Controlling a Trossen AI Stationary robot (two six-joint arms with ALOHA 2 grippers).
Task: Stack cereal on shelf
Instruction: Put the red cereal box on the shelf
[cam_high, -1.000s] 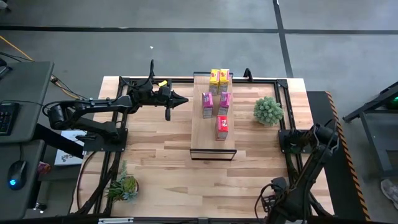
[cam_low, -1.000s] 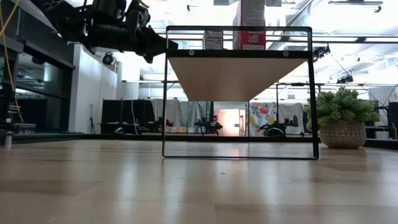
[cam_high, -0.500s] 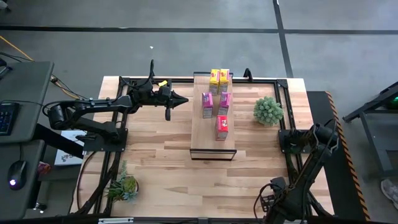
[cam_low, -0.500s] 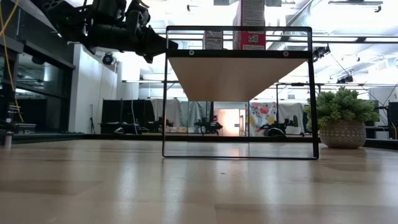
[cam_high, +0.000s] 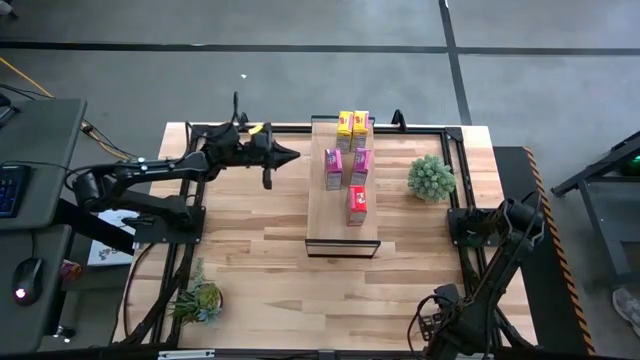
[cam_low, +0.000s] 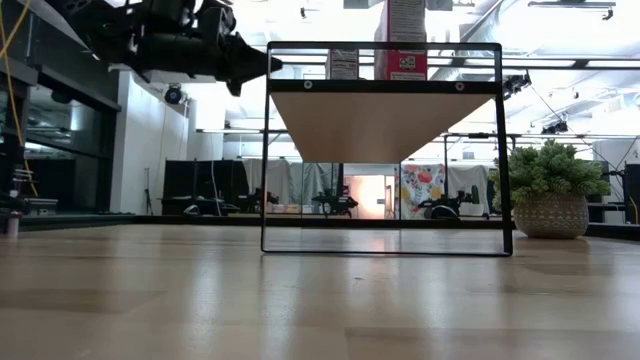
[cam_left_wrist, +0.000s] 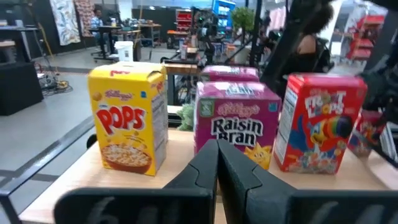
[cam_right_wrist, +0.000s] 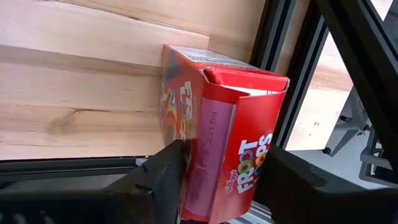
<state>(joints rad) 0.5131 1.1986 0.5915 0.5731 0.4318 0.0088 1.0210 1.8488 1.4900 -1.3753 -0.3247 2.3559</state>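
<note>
Viewing from above: you see the shelf (cam_high: 343, 190) standing mid-tabletop (cam_high: 270, 260) with five cereal boxes upright on its top.
Shelf boxes: two yellow boxes (cam_high: 352, 124) at the far end, two magenta boxes (cam_high: 347, 167) mid-plank, one red box (cam_high: 357, 204) nearest you.
Left pincer (cam_high: 283, 157): fingers pressed together, holding nothing, raised beside the shelf's far end.
Right pincer (cam_right_wrist: 214, 180): your fingers flank a sixth box, a red Froot Loops carton (cam_right_wrist: 227, 130), at the tabletop's edge; firm grip cannot be told.

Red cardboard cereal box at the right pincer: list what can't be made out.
Right wrist view: red cardboard cereal box, lower end hidden behind the right pincer and the picture edge.
High view: same box not visible; what hides it is unclear.
Low view: not in the picture.
</note>
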